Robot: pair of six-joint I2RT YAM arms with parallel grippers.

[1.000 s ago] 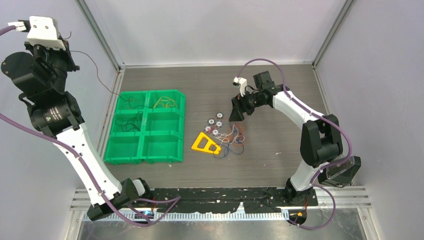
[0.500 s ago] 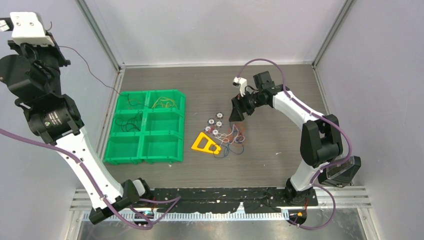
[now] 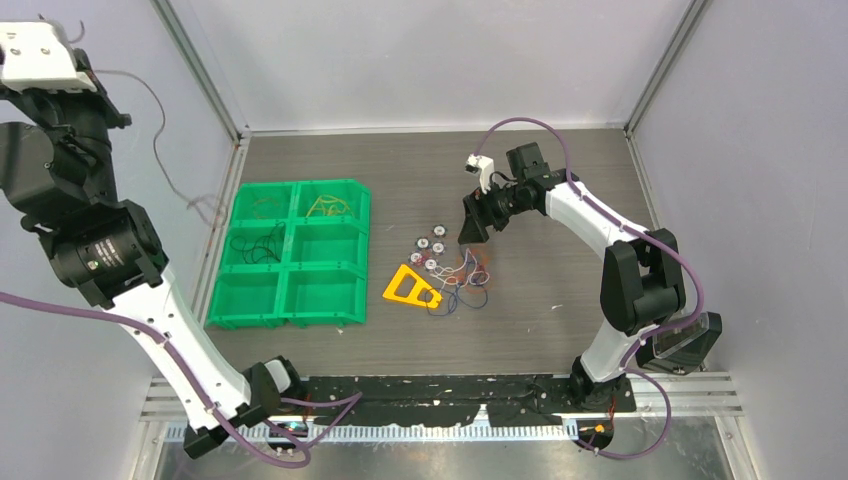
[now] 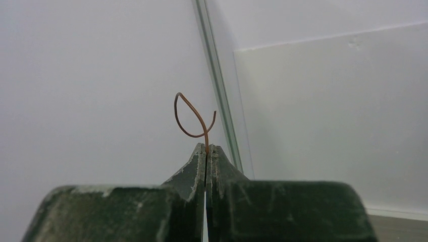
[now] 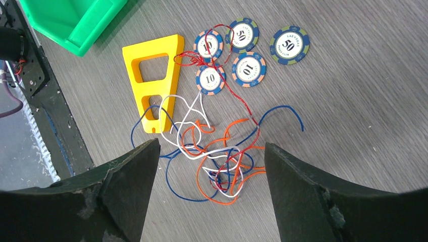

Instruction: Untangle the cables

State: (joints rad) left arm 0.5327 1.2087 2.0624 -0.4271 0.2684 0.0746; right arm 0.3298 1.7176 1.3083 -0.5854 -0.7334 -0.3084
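A tangle of cables [image 5: 222,161] in orange, white, blue and red lies on the table [image 3: 462,280]. My right gripper [image 5: 211,143] is open and empty and hovers just above it, with the tangle between its fingers; it also shows in the top view [image 3: 472,232]. My left gripper [image 4: 207,147] is shut on a thin brown cable [image 4: 186,113] that curls above the fingertips. In the top view the left gripper [image 3: 92,75] is raised high at the far left. The brown cable [image 3: 160,140] hangs from it down toward the tray's left side.
A green tray [image 3: 292,250] with six compartments stands left of centre; yellow cables [image 3: 325,207] and black cables [image 3: 262,245] lie in it. A yellow plastic piece [image 5: 154,80] and several poker chips [image 5: 245,38] lie beside the tangle. Walls enclose the table.
My left arm has risen and swung further left, carrying the brown cable up with it. The right arm and the tangle have not moved.
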